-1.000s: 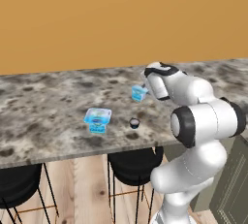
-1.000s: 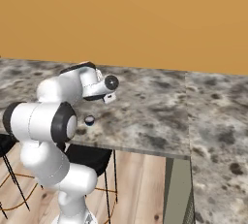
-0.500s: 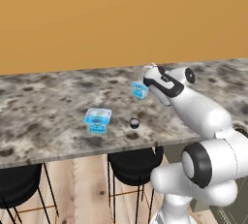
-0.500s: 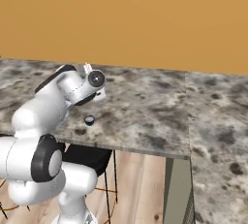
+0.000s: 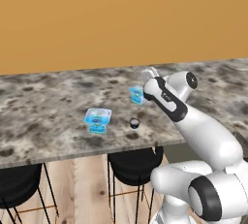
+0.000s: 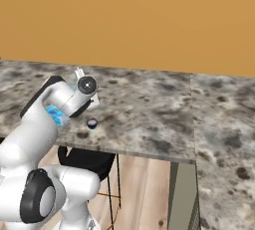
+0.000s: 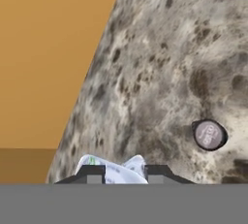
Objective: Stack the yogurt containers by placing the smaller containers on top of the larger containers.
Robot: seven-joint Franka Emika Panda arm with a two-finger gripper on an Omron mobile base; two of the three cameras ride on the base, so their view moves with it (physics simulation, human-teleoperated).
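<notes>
Small light-blue cup (image 5: pixel 137 95) now between gripper (image 7: pixel 125 172) fingertips; arm extended further.

You are in a rendered home kitchen: a speckled grey stone worktop (image 5: pixel 43 106) forms a breakfast bar with black bar stools (image 5: pixel 133 162) tucked beneath, on a light wood plank floor (image 5: pixel 82 189), against a plain orange wall (image 5: pixel 121 19).

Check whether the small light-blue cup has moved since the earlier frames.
Yes. The small light-blue cup has shifted slightly from its earlier spot and is now between the gripper fingertips; the arm has swung too.
</notes>
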